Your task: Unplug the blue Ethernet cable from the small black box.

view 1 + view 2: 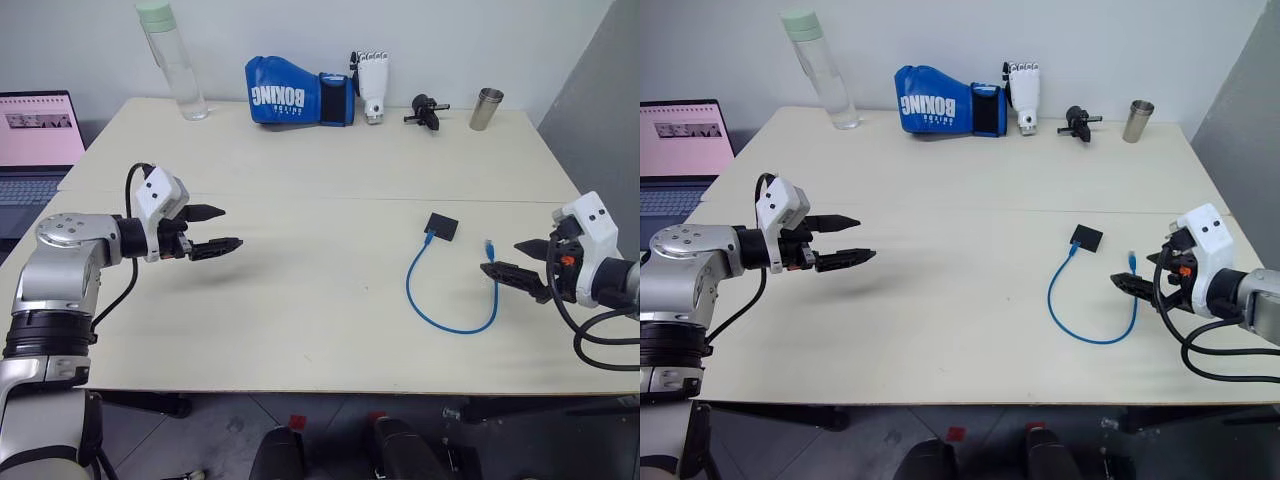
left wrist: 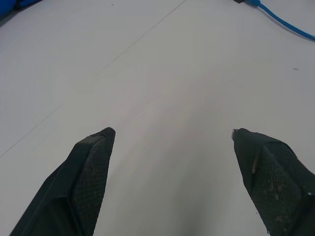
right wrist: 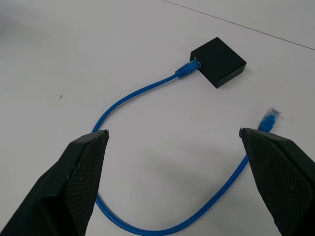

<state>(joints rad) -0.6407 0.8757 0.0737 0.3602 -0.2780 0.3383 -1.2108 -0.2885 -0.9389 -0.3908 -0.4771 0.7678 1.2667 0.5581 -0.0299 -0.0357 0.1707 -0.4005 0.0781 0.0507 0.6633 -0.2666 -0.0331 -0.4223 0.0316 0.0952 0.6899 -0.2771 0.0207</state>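
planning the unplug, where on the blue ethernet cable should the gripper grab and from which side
Grip the blue Ethernet cable at the plug boot seated in the small black box, probably coming from above, since the cable lies flat on the table. The open right gripper is nearer it.

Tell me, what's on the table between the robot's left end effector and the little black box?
Only bare table lies between the left end effector and the small black box, as the left eye view shows.
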